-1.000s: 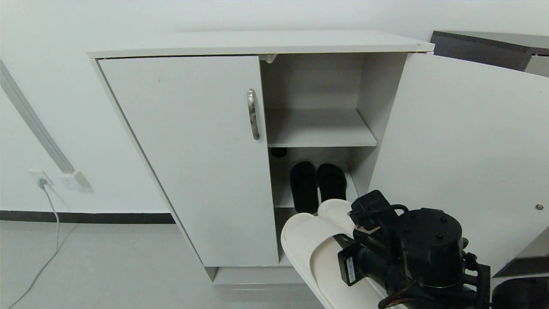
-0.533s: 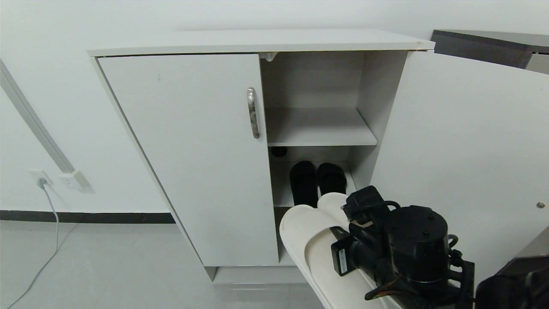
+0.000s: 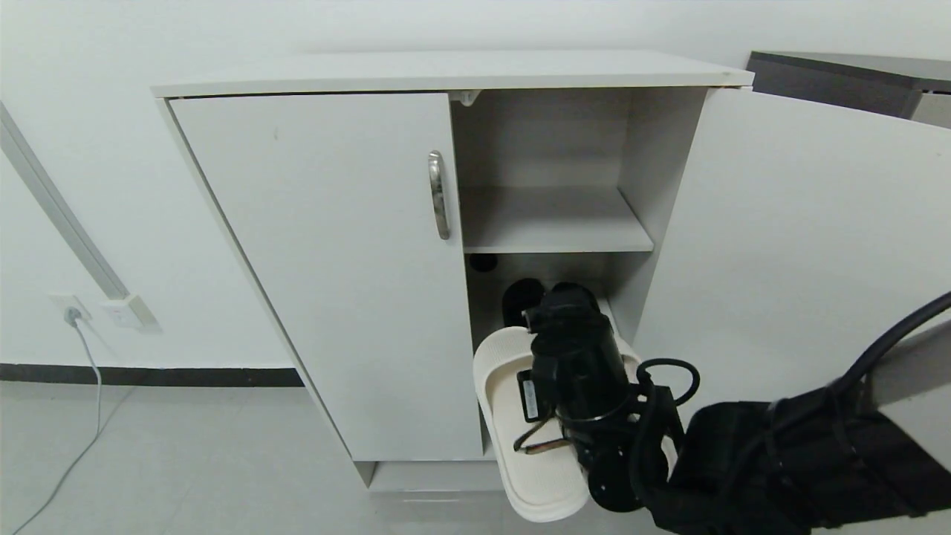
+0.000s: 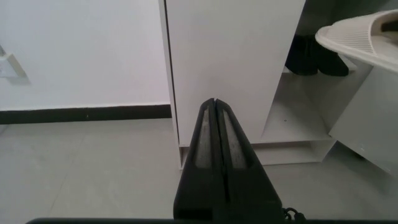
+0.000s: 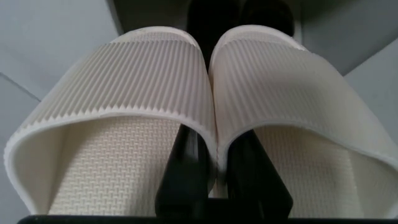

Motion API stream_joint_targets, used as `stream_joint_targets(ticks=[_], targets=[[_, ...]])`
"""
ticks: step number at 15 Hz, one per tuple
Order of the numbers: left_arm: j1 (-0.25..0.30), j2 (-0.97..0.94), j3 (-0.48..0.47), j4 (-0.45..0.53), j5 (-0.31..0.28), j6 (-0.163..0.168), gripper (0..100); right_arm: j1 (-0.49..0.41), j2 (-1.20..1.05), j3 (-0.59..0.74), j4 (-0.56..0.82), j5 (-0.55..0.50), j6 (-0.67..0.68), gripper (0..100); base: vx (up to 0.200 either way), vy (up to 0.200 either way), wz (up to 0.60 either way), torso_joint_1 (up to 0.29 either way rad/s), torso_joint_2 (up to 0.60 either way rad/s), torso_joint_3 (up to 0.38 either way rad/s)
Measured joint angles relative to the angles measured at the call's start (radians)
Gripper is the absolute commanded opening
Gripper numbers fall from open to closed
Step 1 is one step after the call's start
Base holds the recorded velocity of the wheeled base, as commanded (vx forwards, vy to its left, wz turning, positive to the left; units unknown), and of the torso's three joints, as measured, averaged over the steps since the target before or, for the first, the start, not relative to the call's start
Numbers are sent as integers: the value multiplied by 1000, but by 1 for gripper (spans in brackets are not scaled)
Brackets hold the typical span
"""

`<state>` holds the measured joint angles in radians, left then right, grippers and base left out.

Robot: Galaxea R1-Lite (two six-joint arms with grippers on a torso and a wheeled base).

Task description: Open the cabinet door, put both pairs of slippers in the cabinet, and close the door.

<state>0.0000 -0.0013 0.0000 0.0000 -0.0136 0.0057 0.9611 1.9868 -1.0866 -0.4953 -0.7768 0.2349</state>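
Observation:
The white cabinet [image 3: 446,70] has its right door [image 3: 802,245] swung open and its left door [image 3: 327,260] shut. A black pair of slippers [image 3: 520,297] lies on the lower shelf, partly hidden by my right arm. My right gripper [image 5: 216,155] is shut on the white pair of slippers [image 3: 501,386], pinching their inner walls together. It holds them just in front of the lower opening, toes toward the black pair [image 5: 239,15]. My left gripper [image 4: 214,118] is shut and holds nothing, low before the left door, with a white slipper [image 4: 367,40] off to its side.
An upper shelf [image 3: 550,223] is bare. The left door carries a metal handle [image 3: 438,195]. A wall socket with a cable [image 3: 70,316] is on the left wall above grey floor [image 3: 186,461]. Dark furniture [image 3: 839,85] stands behind the open door.
My right arm has stretched forward toward the lower compartment, carrying the white slippers closer to the cabinet opening and covering part of the black pair.

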Motion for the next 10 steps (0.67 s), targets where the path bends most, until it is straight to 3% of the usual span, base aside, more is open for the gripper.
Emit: stream_joint_targets(ticks=[3, 6, 10], targets=[[0, 0, 0, 0, 0, 0, 0, -12, -8, -226, 225, -84, 47, 0, 0, 0, 0, 0, 0, 0], [0, 0, 0, 0, 0, 0, 0, -49, -17, -330, 217, -100, -45, 0, 0, 0, 0, 0, 0, 0], [0, 0, 0, 0, 1, 2, 0, -76, -23, -353, 165, -98, -82, 0, 0, 0, 0, 0, 0, 0]])
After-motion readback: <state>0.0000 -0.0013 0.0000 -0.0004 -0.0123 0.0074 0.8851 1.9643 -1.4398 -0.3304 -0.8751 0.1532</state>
